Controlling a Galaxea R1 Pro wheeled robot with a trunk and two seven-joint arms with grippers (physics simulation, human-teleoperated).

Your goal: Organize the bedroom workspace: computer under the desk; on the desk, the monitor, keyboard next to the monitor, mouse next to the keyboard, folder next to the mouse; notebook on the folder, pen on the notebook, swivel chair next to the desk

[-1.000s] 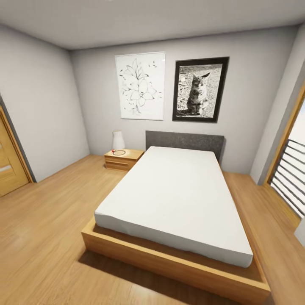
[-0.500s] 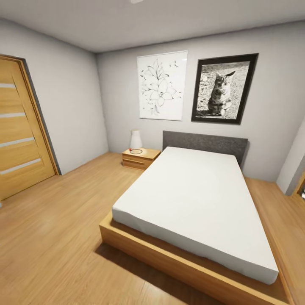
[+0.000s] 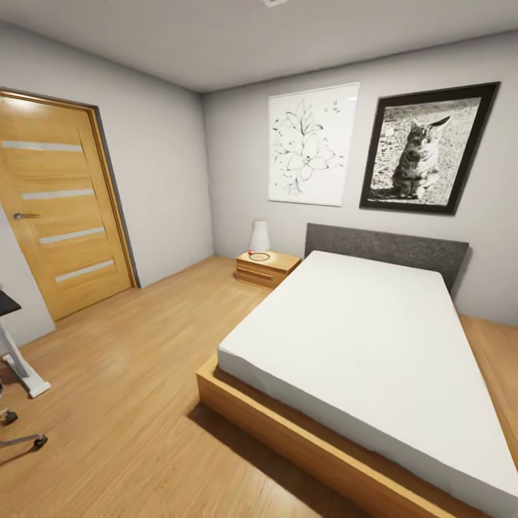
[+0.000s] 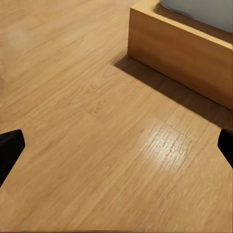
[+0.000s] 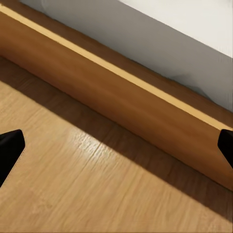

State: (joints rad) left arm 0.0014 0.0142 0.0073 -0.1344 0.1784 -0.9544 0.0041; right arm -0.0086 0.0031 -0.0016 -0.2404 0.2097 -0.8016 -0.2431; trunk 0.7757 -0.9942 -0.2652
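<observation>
Bedroom view's swung left — door [image 3: 61, 208] and desk [image 3: 7, 306] edge now showing past the bed [image 3: 360, 338], both grippers' jaws spread, empty.

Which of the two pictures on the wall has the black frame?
The cat photo, hanging above the bed's grey headboard. The flower drawing beside it, nearer the door, has no dark frame.

Your left gripper [image 4: 116, 145] is hanging with its two dark fingertips [image 4: 9, 148] spread wide apart, gripping nothing. Your right gripper [image 5: 116, 150] is doing likewise, its fingers [image 5: 10, 145] parted wide and pointing downward.
</observation>
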